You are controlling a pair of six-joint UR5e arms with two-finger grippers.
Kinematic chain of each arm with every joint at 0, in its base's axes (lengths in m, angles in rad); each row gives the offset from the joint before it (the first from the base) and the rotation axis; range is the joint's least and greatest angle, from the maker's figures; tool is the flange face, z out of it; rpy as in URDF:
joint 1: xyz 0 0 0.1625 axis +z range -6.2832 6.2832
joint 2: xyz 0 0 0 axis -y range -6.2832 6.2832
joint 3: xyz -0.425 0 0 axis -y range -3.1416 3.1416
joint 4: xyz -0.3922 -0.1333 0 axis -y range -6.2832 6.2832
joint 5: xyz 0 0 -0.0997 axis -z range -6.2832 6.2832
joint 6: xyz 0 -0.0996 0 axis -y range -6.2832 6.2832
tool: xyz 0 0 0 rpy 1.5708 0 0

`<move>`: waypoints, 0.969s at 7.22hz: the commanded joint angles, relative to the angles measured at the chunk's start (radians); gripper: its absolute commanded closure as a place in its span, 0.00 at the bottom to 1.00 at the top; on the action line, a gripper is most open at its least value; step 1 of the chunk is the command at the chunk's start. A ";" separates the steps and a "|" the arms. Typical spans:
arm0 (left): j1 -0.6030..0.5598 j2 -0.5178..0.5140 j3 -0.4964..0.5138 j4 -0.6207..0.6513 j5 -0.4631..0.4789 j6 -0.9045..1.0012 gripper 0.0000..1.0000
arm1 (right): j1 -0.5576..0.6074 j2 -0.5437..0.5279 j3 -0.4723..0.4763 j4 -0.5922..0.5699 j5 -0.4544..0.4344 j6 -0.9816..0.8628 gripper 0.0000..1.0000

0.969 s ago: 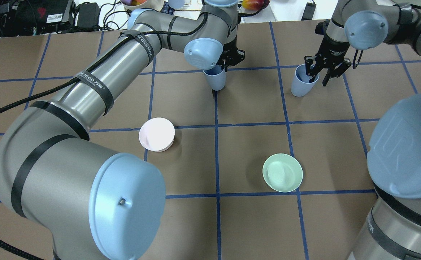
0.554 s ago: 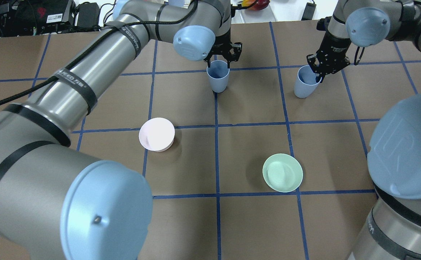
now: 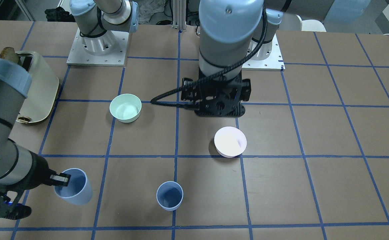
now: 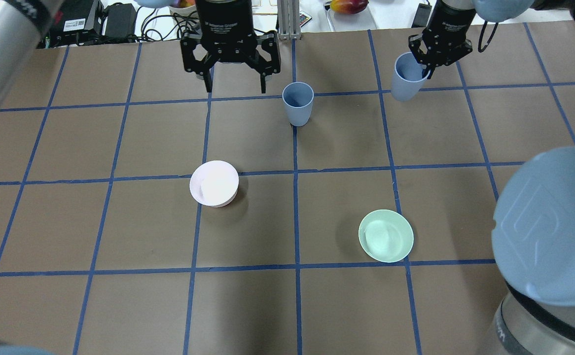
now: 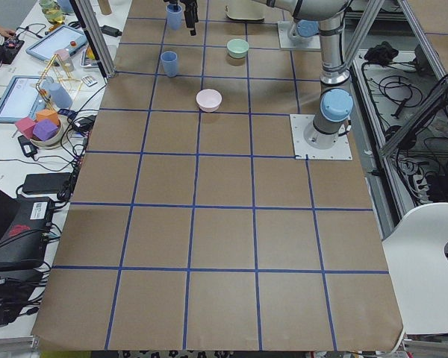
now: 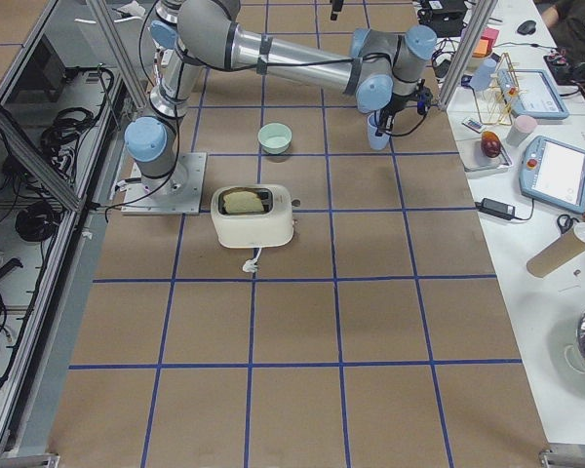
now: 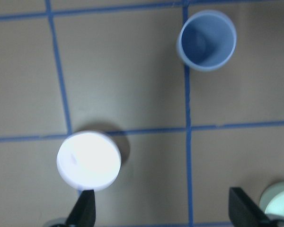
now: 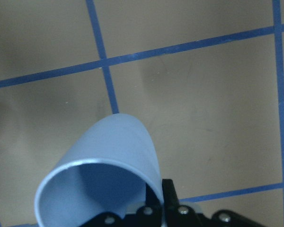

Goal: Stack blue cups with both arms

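Cups of this type are judged light, stiff and thin-walled, with a smooth taper that is likely slippery. Take hold at the rim, one finger inside and one outside, with moderate force.

Front-facing view: the right gripper [image 3: 61,180] is clamped across the rim of the held cup [image 3: 75,190], which hangs tilted. The standing cup [image 3: 169,196] sits upright on a blue tape line, well apart from the held cup. The left gripper [image 3: 219,106] hangs near the pink bowl [image 3: 230,141]; its jaw state cannot be told in this view. The mint bowl [image 3: 125,107] and toaster [image 3: 41,88] lie toward the robot base.

Overhead view: the left gripper's fingers are spread wide and hold nothing. It is near the standing cup, on the side away from the held cup. Both bowls lie off the line between the cups.

Side views: the cups are too small to add detail.

Left wrist view: the standing cup shows mouth-up and empty, ready to receive.

Right wrist view: the fingers pinch one wall only. The cup may swing on this grip, so align the base over the open mouth before release.
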 commanded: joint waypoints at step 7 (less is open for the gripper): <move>0.078 0.285 -0.476 0.414 0.000 -0.040 0.03 | 0.270 0.040 -0.094 0.028 0.111 0.411 1.00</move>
